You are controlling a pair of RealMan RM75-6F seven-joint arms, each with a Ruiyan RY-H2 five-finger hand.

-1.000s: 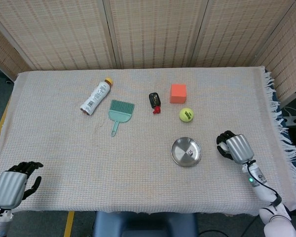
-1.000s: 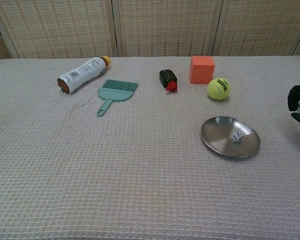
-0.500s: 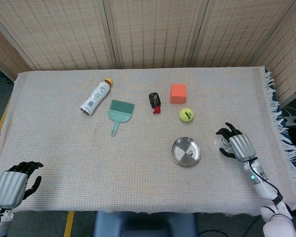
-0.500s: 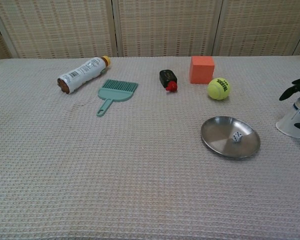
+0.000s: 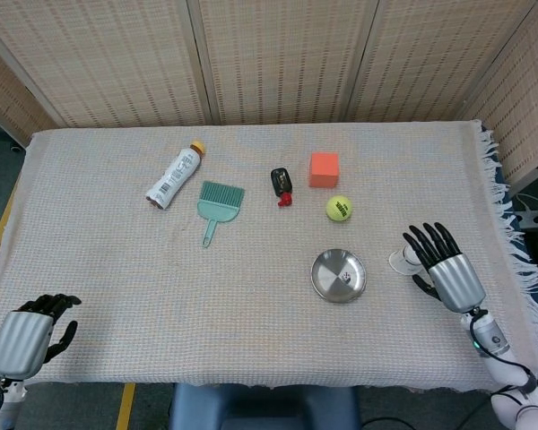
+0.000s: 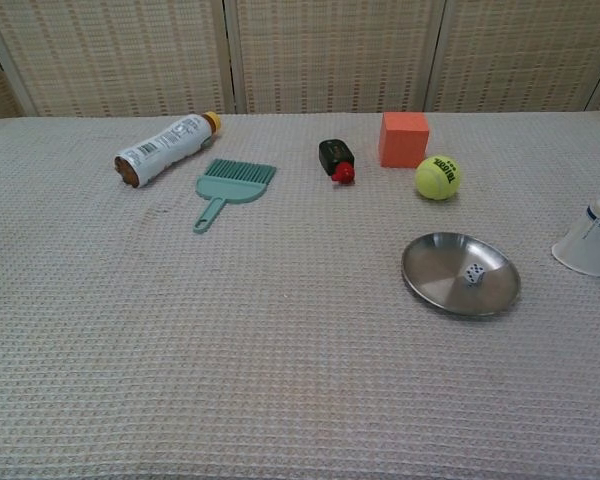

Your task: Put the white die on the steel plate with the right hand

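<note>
The white die [image 6: 475, 272] lies inside the steel plate [image 6: 430, 280], right of its middle; in the head view the die [image 5: 345, 279] shows in the plate [image 5: 327, 278] too. My right hand [image 5: 444, 267] hovers right of the plate, fingers spread straight, holding nothing; the chest view does not show it. My left hand [image 5: 25, 333] sits at the table's near left corner with fingers curled in, holding nothing.
A white cup [image 6: 590, 240] lies upside down right of the plate, below my right fingers. A tennis ball [image 6: 437, 177], orange cube [image 6: 404, 138], small black and red object [image 6: 336, 159], teal brush [image 6: 230, 185] and white bottle [image 6: 165, 147] lie further back.
My right hand has risen from the white cup, and its fingers have spread from curled to straight. It has left the chest view. The die stayed put.
</note>
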